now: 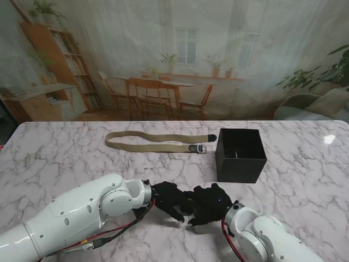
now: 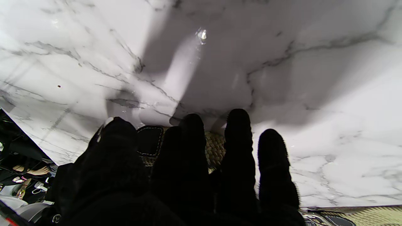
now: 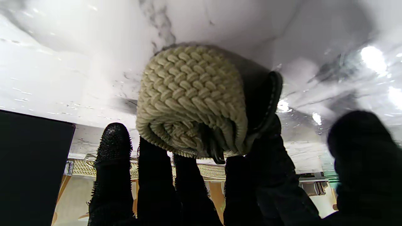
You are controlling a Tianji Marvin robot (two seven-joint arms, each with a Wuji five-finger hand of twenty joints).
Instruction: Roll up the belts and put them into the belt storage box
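Both hands meeting at 6 o'clock on the table, near edge, fingertips together. Rolled belt tight in a coil, dark end tab wrapped on the outside, pressed against the marble. Right hand curled around the coil, fingers up against its side; seemingly holding it, though grip not fully shown. Left hand closed against the coil's other side, weave and tab visible between its fingers; bracing rather than clearly gripping. Box open-topped at 1 o'clock from the hands, near. Second belt flat and unrolled at 12 o'clock, buckle end just beside the box.

Step judged: rolling done on the first belt, transfer pending. Next: firm pinch to stop uncoiling, lift, carry toward 1 o'clock, lower into the box.
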